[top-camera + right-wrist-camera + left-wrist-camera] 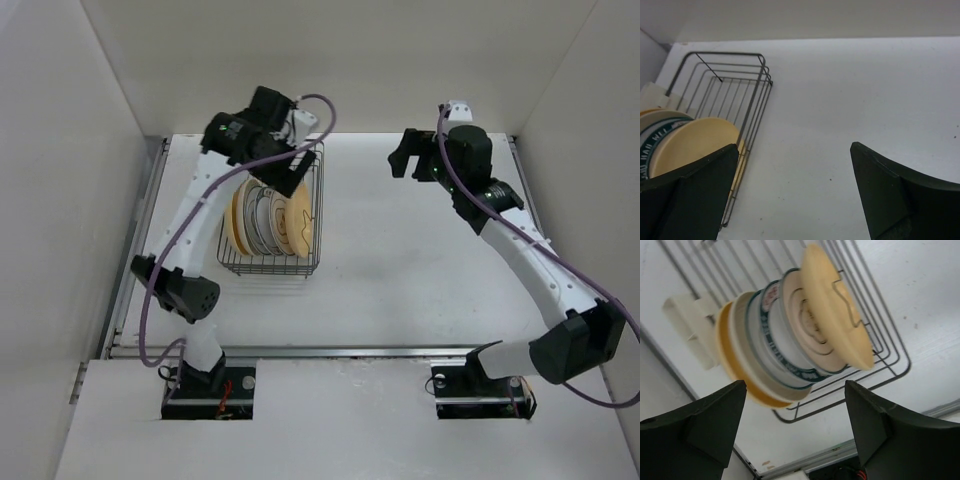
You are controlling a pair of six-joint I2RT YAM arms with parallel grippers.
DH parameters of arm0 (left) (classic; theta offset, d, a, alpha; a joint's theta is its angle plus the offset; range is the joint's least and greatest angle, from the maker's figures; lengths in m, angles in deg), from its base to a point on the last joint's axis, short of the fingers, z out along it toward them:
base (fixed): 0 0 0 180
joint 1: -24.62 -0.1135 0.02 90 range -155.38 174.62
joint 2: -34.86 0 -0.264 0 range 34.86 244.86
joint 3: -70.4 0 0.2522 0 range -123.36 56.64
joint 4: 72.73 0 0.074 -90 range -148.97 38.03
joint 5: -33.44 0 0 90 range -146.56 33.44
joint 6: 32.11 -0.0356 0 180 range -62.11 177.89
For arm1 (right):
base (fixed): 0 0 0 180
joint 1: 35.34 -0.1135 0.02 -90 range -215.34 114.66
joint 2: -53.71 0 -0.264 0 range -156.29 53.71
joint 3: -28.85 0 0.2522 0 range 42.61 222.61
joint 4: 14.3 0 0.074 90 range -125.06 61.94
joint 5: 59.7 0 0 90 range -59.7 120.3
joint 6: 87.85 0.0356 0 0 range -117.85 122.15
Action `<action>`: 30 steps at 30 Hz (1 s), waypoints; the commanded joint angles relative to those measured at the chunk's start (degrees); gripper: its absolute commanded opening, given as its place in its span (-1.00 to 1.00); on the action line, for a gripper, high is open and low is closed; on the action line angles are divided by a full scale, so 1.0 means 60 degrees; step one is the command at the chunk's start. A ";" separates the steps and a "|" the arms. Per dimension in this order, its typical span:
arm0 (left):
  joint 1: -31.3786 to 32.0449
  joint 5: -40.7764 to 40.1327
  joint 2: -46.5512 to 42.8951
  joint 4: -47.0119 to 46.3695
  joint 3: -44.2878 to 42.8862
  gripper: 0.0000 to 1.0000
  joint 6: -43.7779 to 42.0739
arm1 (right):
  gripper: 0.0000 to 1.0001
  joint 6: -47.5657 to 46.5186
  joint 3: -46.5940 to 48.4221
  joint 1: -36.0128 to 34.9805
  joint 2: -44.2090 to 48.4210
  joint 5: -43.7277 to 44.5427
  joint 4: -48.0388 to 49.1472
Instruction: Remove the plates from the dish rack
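Note:
The dish rack point(312, 225) is a dark wire basket at the left middle of the table. Several plates point(268, 220) stand on edge in it: tan ones at both ends, white ones with teal rim or grey rings between. In the left wrist view the plates point(790, 347) stand in a row above the rack's bars point(880, 340). My left gripper point(290, 168) is open and empty, hanging over the rack's far end. My right gripper point(408, 155) is open and empty, above bare table to the right of the rack. Its view shows the rack point(747, 95) and a tan plate point(695, 142) at lower left.
A white wall stands behind the table and on both sides. A metal rail point(330, 350) runs along the table's near edge. A pale block point(690, 322) lies beside the rack in the left wrist view. Bare table point(420, 270) lies right of the rack.

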 commanded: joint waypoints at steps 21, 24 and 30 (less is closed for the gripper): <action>0.1756 -0.4289 0.3335 0.0550 -0.0738 -0.66 0.2068 | 0.96 0.0781 -0.2598 0.0024 0.0787 0.0532 0.0460; 0.1756 -0.4376 0.3452 0.0874 -0.1296 -0.99 0.2069 | 0.96 0.0781 -0.2598 0.0024 0.0787 0.0532 0.0460; 0.1756 -0.5396 0.3161 0.0627 -0.1501 -1.00 0.2069 | 0.96 0.0781 -0.2510 0.0024 0.0890 0.0532 0.0460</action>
